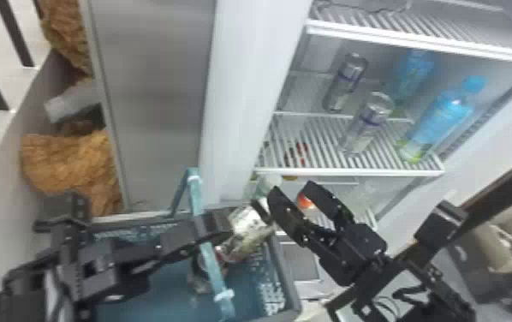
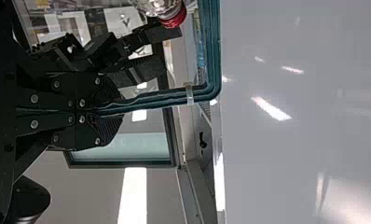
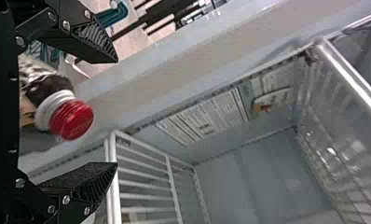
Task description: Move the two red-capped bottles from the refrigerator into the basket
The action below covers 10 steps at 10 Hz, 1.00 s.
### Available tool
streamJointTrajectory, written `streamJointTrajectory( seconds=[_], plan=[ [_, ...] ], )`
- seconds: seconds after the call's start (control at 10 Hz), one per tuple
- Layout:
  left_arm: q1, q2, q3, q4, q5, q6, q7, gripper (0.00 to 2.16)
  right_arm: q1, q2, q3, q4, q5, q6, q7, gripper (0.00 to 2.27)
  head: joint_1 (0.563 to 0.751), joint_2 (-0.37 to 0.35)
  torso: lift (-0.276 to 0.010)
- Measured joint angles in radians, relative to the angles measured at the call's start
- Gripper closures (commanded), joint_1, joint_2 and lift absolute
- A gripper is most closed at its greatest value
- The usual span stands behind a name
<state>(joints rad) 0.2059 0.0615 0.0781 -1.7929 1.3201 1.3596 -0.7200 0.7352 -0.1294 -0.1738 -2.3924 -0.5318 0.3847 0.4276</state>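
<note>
I've got the right gripper [image 1: 293, 187] standing open by the refrigerator [image 1: 244, 85], its pads holding nothing. From its wrist camera, a red-capped bottle [image 3: 72, 119] lines up between the spread fingers — neither pad touches it — with its cap short of the tips. My left gripper [image 1: 221, 222] is closed at the handle [image 1: 216, 276], holding nothing, of the basket [image 1: 291, 284]; a clear bottle [image 1: 248, 227] leans inside, near the right one — its cap I can't make out.

Bright glare streaks the glossy pale panel [image 2: 291, 154].
</note>
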Motion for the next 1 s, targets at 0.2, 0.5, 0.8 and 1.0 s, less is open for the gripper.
streamJointTrajectory(
  seconds=[0.2,0.5,0.8,1.0],
  plan=[
    [0.003,0.001,0.003,-0.001,0.0,0.0,0.0,1.2,0.051,0.008,-0.037,0.003,-0.002,-0.076,0.031,0.26,0.695,-0.334,0.0],
    [0.007,0.002,0.003,-0.002,0.0,-0.006,-0.002,1.2,0.162,0.062,-0.16,-0.035,0.035,-0.216,0.031,0.26,0.695,-0.35,0.0],
    [0.012,0.003,0.005,-0.002,0.006,-0.026,-0.007,1.2,0.232,0.111,-0.303,-0.064,0.098,-0.287,0.029,0.26,0.695,-0.35,0.0],
    [0.015,0.003,0.004,-0.002,0.026,-0.057,-0.012,1.2,0.263,0.128,-0.379,-0.056,0.146,-0.32,0.029,0.26,0.695,-0.35,0.0]
  ],
)
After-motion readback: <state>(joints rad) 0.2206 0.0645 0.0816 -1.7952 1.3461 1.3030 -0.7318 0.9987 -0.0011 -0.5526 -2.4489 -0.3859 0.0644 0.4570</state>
